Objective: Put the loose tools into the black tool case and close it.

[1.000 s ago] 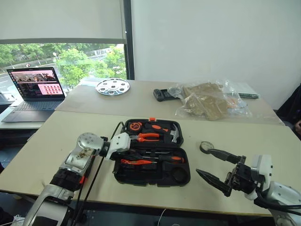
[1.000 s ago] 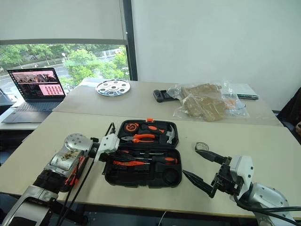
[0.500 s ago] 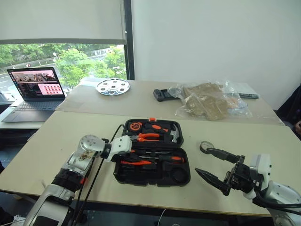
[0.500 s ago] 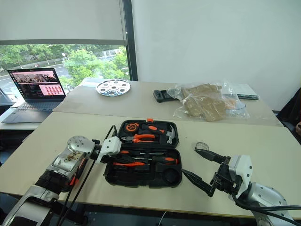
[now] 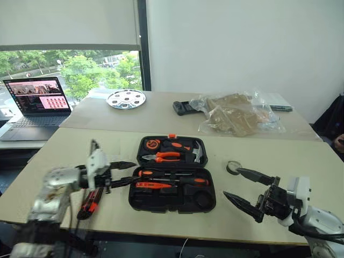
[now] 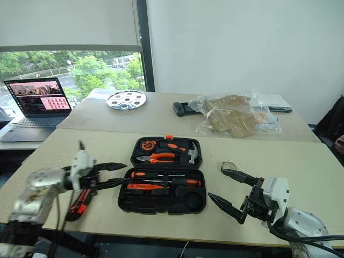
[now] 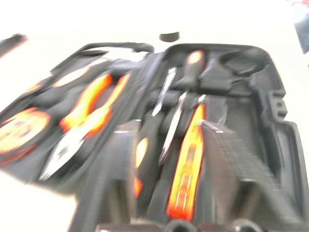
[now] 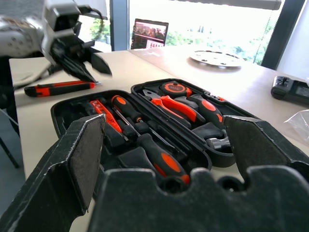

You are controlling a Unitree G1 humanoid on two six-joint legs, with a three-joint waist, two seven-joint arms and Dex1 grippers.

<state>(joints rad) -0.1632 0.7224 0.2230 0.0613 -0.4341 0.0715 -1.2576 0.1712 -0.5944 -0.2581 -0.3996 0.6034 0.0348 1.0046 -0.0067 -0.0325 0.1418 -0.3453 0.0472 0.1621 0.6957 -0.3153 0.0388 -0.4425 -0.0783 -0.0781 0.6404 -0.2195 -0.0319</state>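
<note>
Operator: Which tools are not in the black tool case (image 5: 161, 208), and how would they handle?

Observer: Two, by the look of it. The utility knife (image 5: 88, 203) lies flat on the table (image 5: 64, 145), just beside the case's left edge and below the left gripper (image 5: 124, 173). The tape roll (image 5: 233, 167) lies flat off the case's right side, close to the upper finger of the right gripper (image 5: 231, 183).

Operator: And the knife?

Observer: It is a slim orange-and-black bar, rigid and probably light. Its plastic shell is likely smooth, so it could pivot in a pinch taken near one end. The observer would grip it across the narrow body near the middle. No bared blade can be made out.

Operator: And the roll?

Observer: It is a small dark ring, light and slightly yielding. Lying flat, it may skid if pushed. One finger through the hole and one outside would seem surest.

Operator: How does the case look?

Observer: It is a black textured clamshell lying open at mid-table, with an orange latch on the far rim. Pliers, hammer and tape measure sit in the lid. The screwdrivers (image 5: 177, 181) and an orange tester (image 5: 153, 185) lie in the near half. A round slot near its front right corner looks empty. The hinged lid should swing stiffly, so closing needs a push at the far rim.

Operator: What about the jaws?

Observer: The left fingers are parted and hold nothing. The right fingers are spread wide and are also empty.
</note>
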